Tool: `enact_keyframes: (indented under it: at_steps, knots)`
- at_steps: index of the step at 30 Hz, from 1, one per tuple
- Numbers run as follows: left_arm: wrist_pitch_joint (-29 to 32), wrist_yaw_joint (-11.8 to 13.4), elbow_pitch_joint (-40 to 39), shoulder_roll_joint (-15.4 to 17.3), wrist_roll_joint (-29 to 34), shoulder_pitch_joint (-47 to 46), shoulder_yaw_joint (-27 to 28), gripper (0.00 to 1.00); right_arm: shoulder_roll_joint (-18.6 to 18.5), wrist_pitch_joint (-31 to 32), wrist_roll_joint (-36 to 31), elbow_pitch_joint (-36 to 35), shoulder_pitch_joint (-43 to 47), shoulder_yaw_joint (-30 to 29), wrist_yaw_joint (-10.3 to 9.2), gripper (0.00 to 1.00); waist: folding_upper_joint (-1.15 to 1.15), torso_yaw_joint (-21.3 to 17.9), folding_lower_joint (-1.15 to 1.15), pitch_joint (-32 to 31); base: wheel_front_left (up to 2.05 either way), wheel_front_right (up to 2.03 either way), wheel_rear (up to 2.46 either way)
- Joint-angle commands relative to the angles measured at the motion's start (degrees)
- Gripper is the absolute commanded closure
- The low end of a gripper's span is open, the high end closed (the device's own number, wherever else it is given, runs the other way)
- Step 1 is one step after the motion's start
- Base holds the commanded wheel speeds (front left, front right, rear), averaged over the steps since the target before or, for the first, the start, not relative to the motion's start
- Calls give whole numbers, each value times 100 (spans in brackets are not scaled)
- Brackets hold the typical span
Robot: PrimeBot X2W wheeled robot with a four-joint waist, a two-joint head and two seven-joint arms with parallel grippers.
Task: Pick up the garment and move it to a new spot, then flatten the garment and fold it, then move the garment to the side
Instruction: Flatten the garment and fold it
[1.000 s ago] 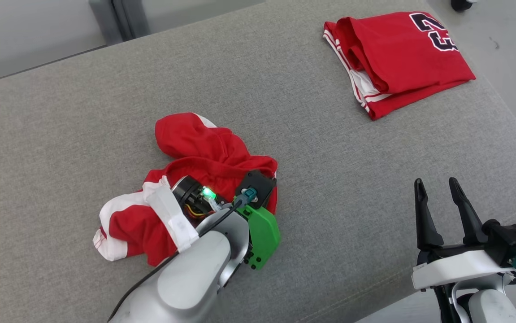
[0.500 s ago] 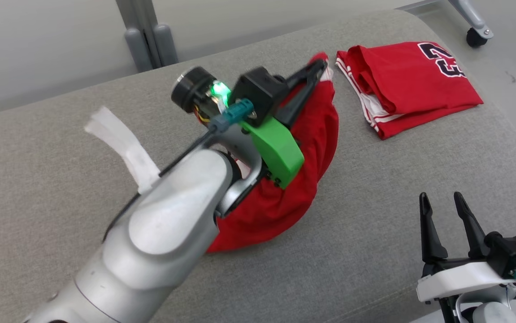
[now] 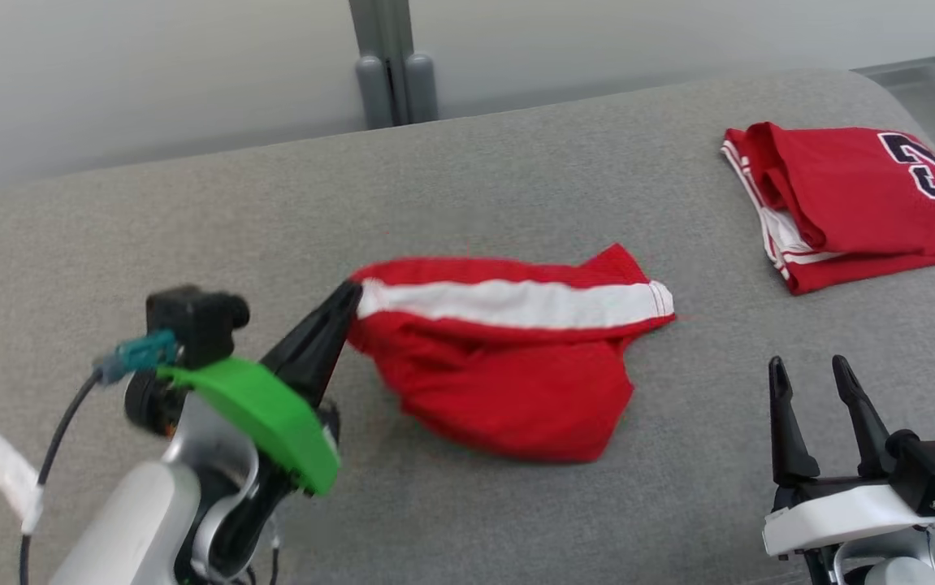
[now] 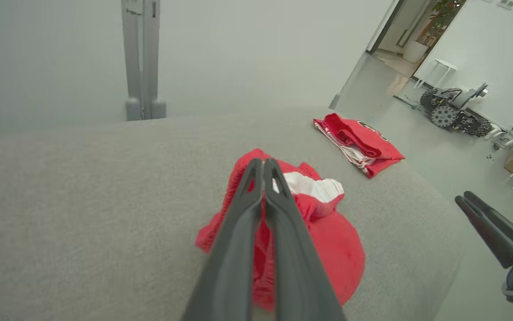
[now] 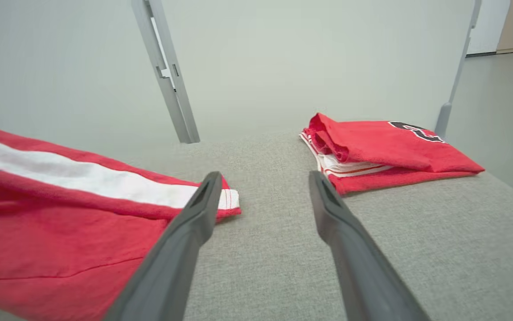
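In the head view, the red garment (image 3: 508,390) is being gripped at its white-striped end by the left gripper (image 3: 351,292), near the middle of the grey cushion (image 3: 516,187). In the left wrist view, cloth is being pinched between fully closed fingers. In the right wrist view, the right gripper (image 5: 263,178) is being held wide apart, empty.

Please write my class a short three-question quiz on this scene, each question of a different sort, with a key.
1. True or false: the left gripper is shut on the red shorts.
2. The right gripper is: A open, holding nothing; B shut on the shorts; C shut on a bottle.
3. Which lies further to the robot's right, the shorts or the folded shirt?
Key: 1 true; 2 A; 3 the folded shirt.
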Motion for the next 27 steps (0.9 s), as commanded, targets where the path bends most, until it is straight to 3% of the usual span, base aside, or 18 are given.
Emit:
enact_keyframes:
  at_steps: [1,6,13,20,25,26,27]
  knots:
    - [-134,31,-51,181,-8,367,79,100,-5,0,4,-15,-12,22,-5,0,0,441,0,141,0,0,0]
    - [-641,-138,123,547,110,1397,40,100,-203,0,191,304,-264,259,-5,0,0,858,0,337,0,0,0]
    - [-1104,-283,655,520,325,1683,-104,100,-1182,81,912,1492,-1279,1228,-6,0,0,1212,0,498,0,0,0]
    - [-1274,-397,868,347,417,1446,-256,100,-2070,1336,2453,1913,-2313,2517,-5,0,0,1399,0,510,0,0,0]
    - [-1306,-442,902,246,445,1347,-357,100,-2451,2070,3473,1937,-2545,2909,-5,0,0,1509,0,504,0,0,0]
    - [-1302,-445,903,222,448,1324,-382,100,-2507,2184,3627,1922,-2545,3010,-5,3,0,1539,0,509,0,0,0]
    - [-1312,-458,910,205,459,1306,-399,100,-2567,2229,3754,1888,-2549,3084,-2,20,0,1561,0,515,0,0,0]
